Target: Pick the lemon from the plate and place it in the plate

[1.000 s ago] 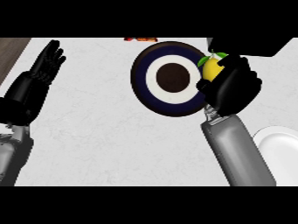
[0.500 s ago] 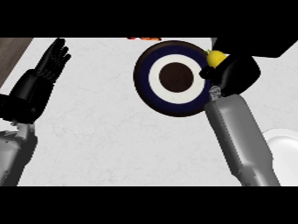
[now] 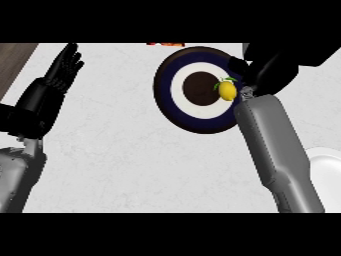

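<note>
A yellow lemon [image 3: 227, 90] with a green leaf lies on the white ring of the dark blue plate [image 3: 174, 107], just right of its brown middle. My right hand [image 3: 280, 70] is over the plate's right rim, its heel next to the lemon, and its fingers stretch up and away with nothing in them. The lemon shows in full beside the wrist. My left hand [image 3: 49, 95] rests open at the left, fingers up, far from the plate.
A white plate [image 3: 335, 175] shows at the lower right edge, partly behind my right forearm. Something red and orange [image 3: 165, 44] peeks in at the top edge. A dark wooden strip [image 3: 3, 65] runs along the counter's left side.
My right hand moved forward by the blue plate's rim and let go of the lemon, which now lies on the plate. The left hand stayed where it was.
</note>
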`<action>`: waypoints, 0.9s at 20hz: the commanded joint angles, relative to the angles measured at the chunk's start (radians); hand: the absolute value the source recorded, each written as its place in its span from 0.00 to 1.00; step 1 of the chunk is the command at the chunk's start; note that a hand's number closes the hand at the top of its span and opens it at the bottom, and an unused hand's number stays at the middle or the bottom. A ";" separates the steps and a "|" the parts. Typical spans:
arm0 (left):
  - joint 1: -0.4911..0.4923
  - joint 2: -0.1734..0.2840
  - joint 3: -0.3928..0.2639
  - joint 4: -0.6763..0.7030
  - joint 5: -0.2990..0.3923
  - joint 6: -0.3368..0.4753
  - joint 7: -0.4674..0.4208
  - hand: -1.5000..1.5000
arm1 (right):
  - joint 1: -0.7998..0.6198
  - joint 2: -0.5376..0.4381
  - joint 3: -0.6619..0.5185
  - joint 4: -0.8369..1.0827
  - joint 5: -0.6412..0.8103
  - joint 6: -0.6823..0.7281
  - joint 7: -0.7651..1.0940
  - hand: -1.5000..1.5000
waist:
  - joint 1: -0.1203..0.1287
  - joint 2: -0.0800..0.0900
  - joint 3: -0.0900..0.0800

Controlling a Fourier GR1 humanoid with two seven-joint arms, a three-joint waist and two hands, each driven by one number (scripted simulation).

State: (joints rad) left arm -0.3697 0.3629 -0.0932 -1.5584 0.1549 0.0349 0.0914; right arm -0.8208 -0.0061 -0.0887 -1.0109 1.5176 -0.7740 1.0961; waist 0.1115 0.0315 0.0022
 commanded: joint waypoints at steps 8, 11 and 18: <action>-0.013 0.000 0.018 0.028 -0.009 0.009 0.005 0.50 | 0.019 0.006 -0.040 0.020 0.020 -0.500 0.181 0.00 | -0.031 -0.016 -0.001; -0.004 -0.007 0.012 0.023 0.000 0.002 0.016 0.50 | 0.085 0.006 0.025 -0.017 0.036 -0.548 0.216 0.00 | -0.045 -0.032 -0.002; 0.059 0.006 0.041 0.041 -0.007 0.001 -0.031 0.50 | 0.281 0.006 0.149 -0.167 0.055 -0.621 0.247 0.00 | -0.078 -0.042 -0.003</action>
State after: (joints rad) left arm -0.3309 0.3702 -0.0580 -1.5341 0.1533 0.0368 0.0831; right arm -0.6240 -0.0006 -0.0225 -1.1095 1.5569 -1.2719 1.1852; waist 0.0508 -0.0058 -0.0003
